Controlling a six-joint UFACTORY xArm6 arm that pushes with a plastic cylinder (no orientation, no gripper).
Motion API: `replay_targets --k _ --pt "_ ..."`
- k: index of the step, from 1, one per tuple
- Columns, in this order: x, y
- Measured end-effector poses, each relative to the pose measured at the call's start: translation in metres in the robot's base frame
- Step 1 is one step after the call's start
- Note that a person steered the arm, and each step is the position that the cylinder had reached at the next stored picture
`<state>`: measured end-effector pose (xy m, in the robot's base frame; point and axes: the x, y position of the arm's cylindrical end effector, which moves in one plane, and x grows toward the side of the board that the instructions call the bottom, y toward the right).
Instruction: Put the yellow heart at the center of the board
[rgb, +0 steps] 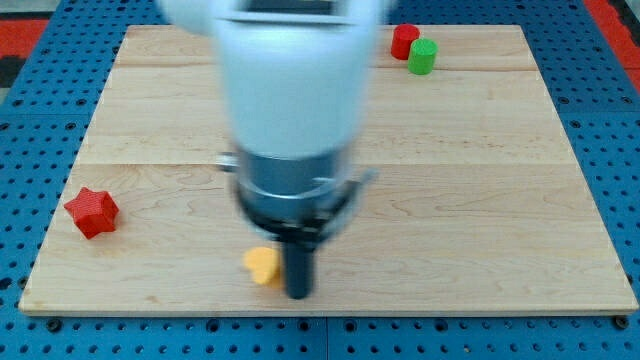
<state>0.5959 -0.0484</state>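
The yellow heart (262, 266) lies near the board's bottom edge, a little left of the middle. My tip (298, 294) stands just to the heart's right and slightly lower, very close to it or touching it. The arm's blurred white and grey body (290, 110) hangs over the middle of the wooden board (480, 180) and hides that part of it.
A red star block (92, 212) lies at the board's left edge. A red cylinder (404, 41) and a green cylinder (423, 56) stand touching at the top, right of the middle. A blue pegboard (620, 150) surrounds the board.
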Motion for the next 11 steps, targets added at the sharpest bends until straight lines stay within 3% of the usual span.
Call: replay_targets --k 2,3,4,6,8,9,11 --pt "0.009 -0.092" --pt "-0.013 -0.121" --pt "-0.046 -0.071" --pt "0.021 -0.059" --pt "-0.016 -0.044" --pt "-0.021 -0.004" --pt "-0.081 -0.053"
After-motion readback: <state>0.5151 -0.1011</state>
